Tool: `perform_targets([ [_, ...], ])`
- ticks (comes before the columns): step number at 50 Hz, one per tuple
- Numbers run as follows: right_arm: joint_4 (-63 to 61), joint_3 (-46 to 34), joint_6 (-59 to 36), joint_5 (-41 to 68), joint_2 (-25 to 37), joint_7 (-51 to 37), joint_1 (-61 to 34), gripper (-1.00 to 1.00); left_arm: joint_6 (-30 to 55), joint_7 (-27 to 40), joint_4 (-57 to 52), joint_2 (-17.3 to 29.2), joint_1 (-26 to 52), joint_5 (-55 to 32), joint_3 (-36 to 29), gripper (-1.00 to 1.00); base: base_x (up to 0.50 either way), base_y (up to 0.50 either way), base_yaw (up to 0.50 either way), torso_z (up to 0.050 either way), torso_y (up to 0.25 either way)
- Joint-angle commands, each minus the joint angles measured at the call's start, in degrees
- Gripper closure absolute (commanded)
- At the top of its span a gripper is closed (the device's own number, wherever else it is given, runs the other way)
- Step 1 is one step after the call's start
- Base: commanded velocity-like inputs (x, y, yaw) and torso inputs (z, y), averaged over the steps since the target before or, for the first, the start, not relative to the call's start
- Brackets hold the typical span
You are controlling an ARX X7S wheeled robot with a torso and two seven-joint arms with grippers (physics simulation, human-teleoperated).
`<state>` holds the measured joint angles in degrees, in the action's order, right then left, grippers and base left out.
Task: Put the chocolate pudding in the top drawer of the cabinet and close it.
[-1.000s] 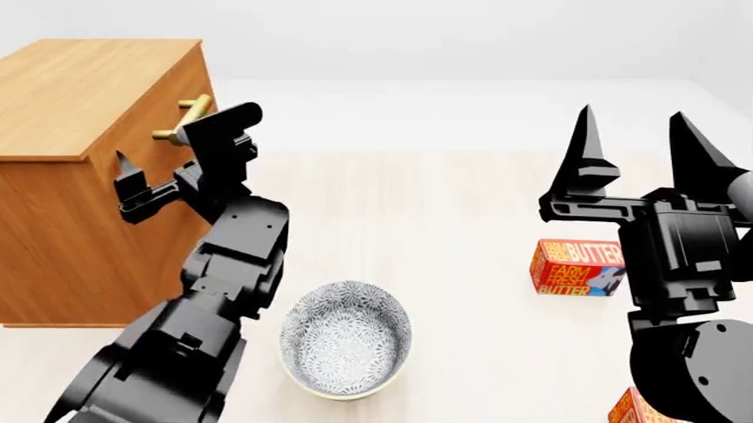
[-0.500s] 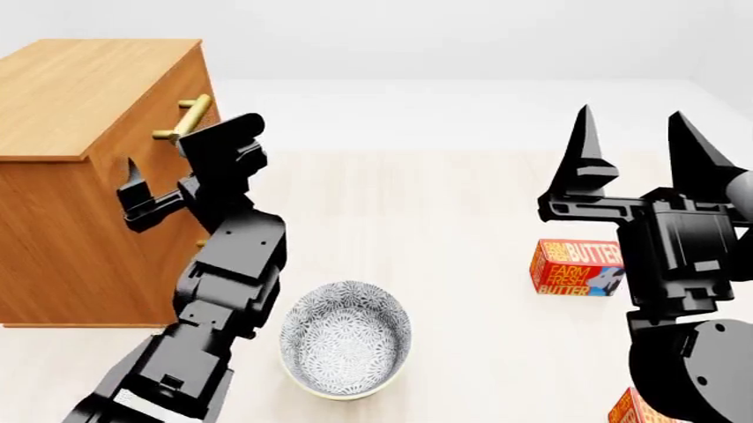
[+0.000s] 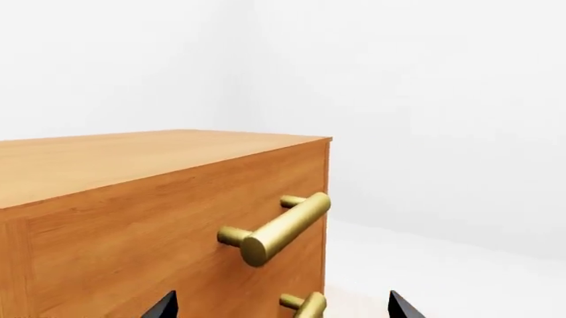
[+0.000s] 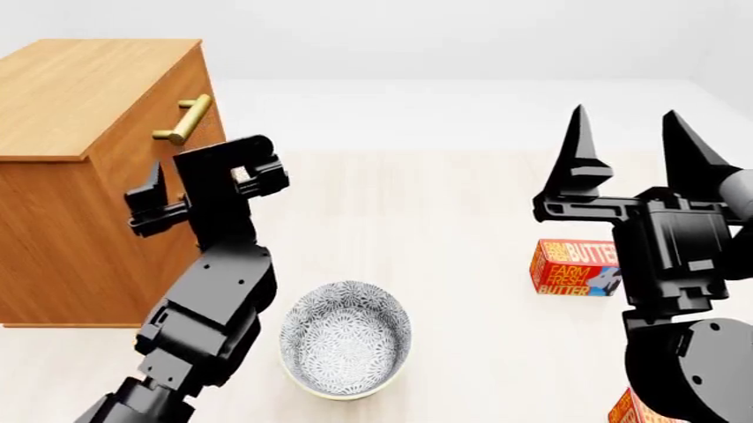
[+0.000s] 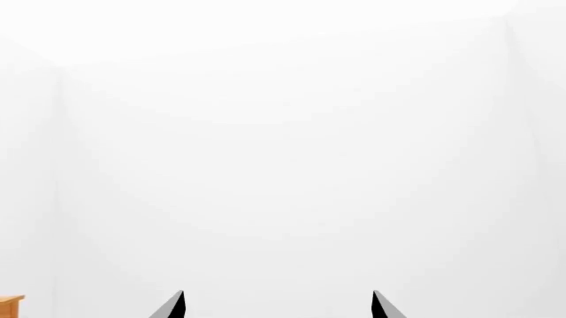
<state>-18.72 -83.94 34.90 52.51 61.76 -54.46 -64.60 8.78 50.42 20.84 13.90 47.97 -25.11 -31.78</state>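
pale, cream-coloured bench (image 4: pixel 471 220) runs under everything in the head view, with plain white walls behind. the cabinet (image 4: pixel 94 176) stands at the left of it, honey-brown, and the top drawer (image 3: pixel 221 218) looks pushed in flush, its brass bar handle (image 3: pixel 278 226) sticking out from the front. a second brass handle (image 3: pixel 305 305) of the lower drawer peeks in below it in the left wrist view.

the left claw (image 4: pixel 194 189) is raised just in front of the cabinet's drawer face, below the upper handle and not touching it as far as the head view shows. its two finger tips appear well apart at the edge of the left wrist view, with nothing between them, so it is released and empty.

the right claw (image 4: pixel 629 154) is held up on the right side, well apart from the cabinet, its two pointed fingers (image 4: pixel 583 154) spread wide and pointing up, gripping nothing; its wrist camera sees mostly white wall.

a patterned bowl (image 4: pixel 345 339) sits near the front between the arms. a red-orange butter box (image 4: pixel 574 267) lies just beside the right arm, and a corner of another butter box (image 4: pixel 627 407) shows at the lower right.

the chocolate pudding cannot be found in any view; possibly it is hidden behind an arm, so its place relative to either claw cannot be told.
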Motion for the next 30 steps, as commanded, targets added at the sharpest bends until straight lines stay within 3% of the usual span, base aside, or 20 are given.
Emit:
perform_targets([
  [1, -0.1, 0.2, -0.5, -0.1, -0.5, 0.2, 0.0, -1.0, 2.8, -6.0, -12.5, 4.8, -5.0, -4.3, -1.8, -1.0, 0.0, 0.0, 0.0, 0.0, 0.0],
  [8, 0.1, 0.3, -0.8, -0.1, -0.9, 0.3, 0.0, -1.0, 2.1, -8.0, -17.5, 7.3, -8.1, -5.6, -2.4, -1.0, 0.0, 0.0, 0.0, 0.0, 0.0],
  [14, 1.2, 0.0, -1.7, -1.1, -3.2, 0.5, 0.2, -1.0, -3.2, -14.9, -28.6, 11.8, -13.1, -10.3, -1.9, -1.0, 0.0, 0.0, 0.0, 0.0, 0.0],
  [30, 1.8, 0.0, -2.4, -1.4, -3.9, 0.8, 0.6, -1.0, -5.9, -17.8, -32.1, 13.5, -15.1, -11.4, -2.1, -1.0, 0.0, 0.0, 0.0, 0.0, 0.0],
])
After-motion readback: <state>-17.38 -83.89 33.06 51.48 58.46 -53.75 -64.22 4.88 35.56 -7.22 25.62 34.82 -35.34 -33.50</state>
